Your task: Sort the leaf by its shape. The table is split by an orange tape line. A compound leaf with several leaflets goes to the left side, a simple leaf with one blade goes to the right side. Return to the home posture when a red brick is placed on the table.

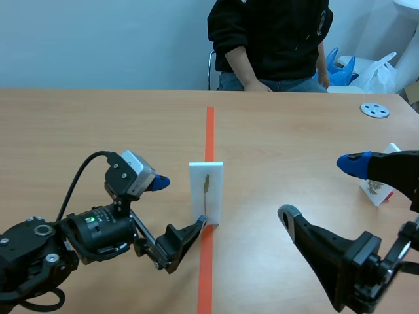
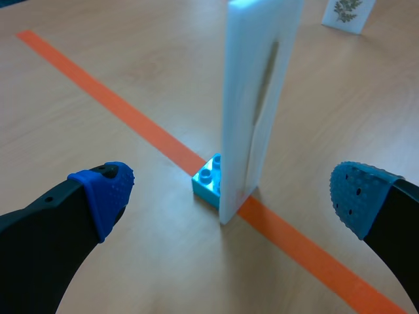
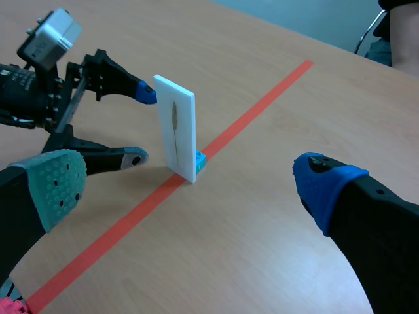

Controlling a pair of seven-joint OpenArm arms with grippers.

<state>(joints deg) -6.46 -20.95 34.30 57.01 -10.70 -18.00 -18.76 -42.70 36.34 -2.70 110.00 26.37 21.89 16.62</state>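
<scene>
Left gripper (image 1: 181,204) has its fingers wide apart right by the thin white card (image 1: 206,196) with a leaf (image 1: 206,184), standing on a little blue brick (image 2: 208,180) on the orange line (image 1: 209,131); it looks light, stiff and tippy, so squeeze its flat sides low down.

No writing, number or brand is showing legibly anywhere: the white card (image 1: 213,196) standing on the orange tape line (image 1: 209,131) and the second card (image 1: 376,191) farther off are each carrying only a leaf picture.
</scene>
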